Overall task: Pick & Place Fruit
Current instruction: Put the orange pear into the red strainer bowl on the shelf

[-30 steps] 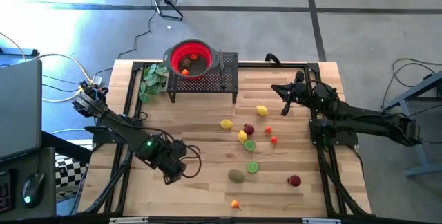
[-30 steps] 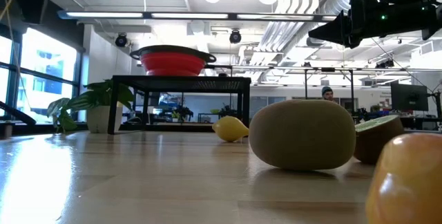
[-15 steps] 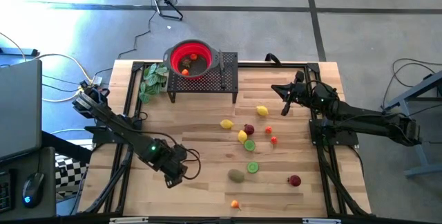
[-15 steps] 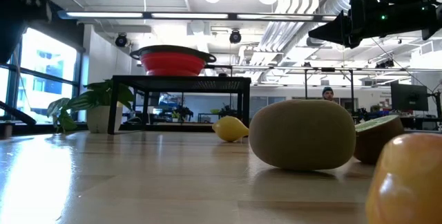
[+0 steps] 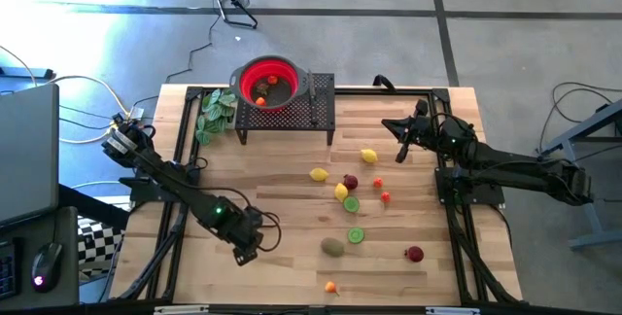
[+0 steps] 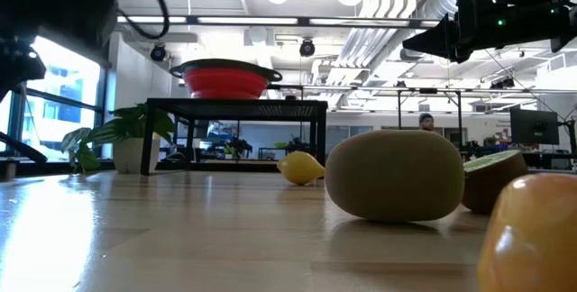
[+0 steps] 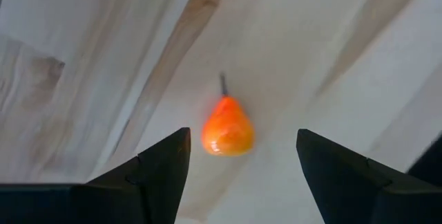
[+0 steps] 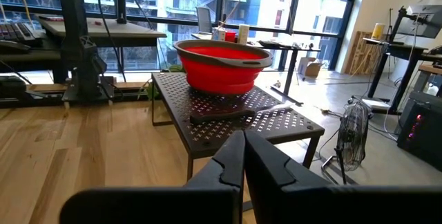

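A small orange pear-shaped fruit (image 7: 227, 128) with a dark stem lies on the wooden table (image 5: 292, 208). My left gripper (image 7: 243, 141) hangs over it, open and pointing down, one finger on either side and apart from it. In the high view the left gripper (image 5: 245, 248) hides this fruit, at the near left. More fruit lies right of the middle: lemons (image 5: 368, 156), two kiwi halves (image 5: 356, 235), a kiwi (image 5: 333, 247) and red pieces (image 5: 415, 254). My right gripper (image 8: 243, 156) waits shut at the far right (image 5: 394, 126).
A red bowl (image 5: 269, 82) with fruit in it stands on a black perforated stand (image 5: 316, 111) at the far edge, a green leafy bunch (image 5: 216, 113) to its left. Black frame rails (image 5: 452, 227) run along both table sides. A small orange fruit (image 5: 331, 287) lies at the near edge.
My left gripper has come down toward the table at the near left, and its arm now shows dark at the low view's upper left. The fruit has not moved.
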`<state>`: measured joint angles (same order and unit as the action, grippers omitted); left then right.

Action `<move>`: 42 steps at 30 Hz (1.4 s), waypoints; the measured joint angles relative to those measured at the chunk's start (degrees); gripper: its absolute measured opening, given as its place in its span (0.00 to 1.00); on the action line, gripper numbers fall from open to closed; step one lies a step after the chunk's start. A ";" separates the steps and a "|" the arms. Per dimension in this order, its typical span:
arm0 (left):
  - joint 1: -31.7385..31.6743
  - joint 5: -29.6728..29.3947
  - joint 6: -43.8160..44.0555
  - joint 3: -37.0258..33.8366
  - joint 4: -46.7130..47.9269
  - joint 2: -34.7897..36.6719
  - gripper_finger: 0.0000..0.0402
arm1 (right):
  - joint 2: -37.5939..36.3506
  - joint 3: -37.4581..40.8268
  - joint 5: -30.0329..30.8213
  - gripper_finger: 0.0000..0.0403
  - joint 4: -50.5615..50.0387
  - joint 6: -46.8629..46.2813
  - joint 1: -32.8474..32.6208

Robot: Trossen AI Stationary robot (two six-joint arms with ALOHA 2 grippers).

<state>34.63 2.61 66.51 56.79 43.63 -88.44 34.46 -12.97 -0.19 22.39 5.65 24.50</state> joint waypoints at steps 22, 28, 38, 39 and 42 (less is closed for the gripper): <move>0.02 1.59 1.30 -5.10 -5.11 0.00 0.64 | 0.00 0.01 0.00 0.01 0.01 0.00 0.01; 0.02 1.56 1.30 -5.22 -5.14 -0.58 0.64 | -0.01 0.00 0.00 0.01 0.00 0.00 -0.01; -0.02 3.68 1.06 -5.09 -6.20 -5.18 0.64 | -0.02 0.00 0.00 0.01 -0.32 0.00 -0.01; -0.02 3.71 1.06 -5.09 -6.22 -5.19 0.64 | -0.02 0.00 0.00 0.01 -0.43 0.00 -0.01; -0.11 3.92 1.02 -5.09 -6.17 -5.18 0.64 | 0.00 0.00 0.02 0.01 -0.61 0.00 0.01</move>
<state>34.52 6.54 67.53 51.70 37.47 -93.62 34.46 -12.97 -0.17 21.78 5.65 24.51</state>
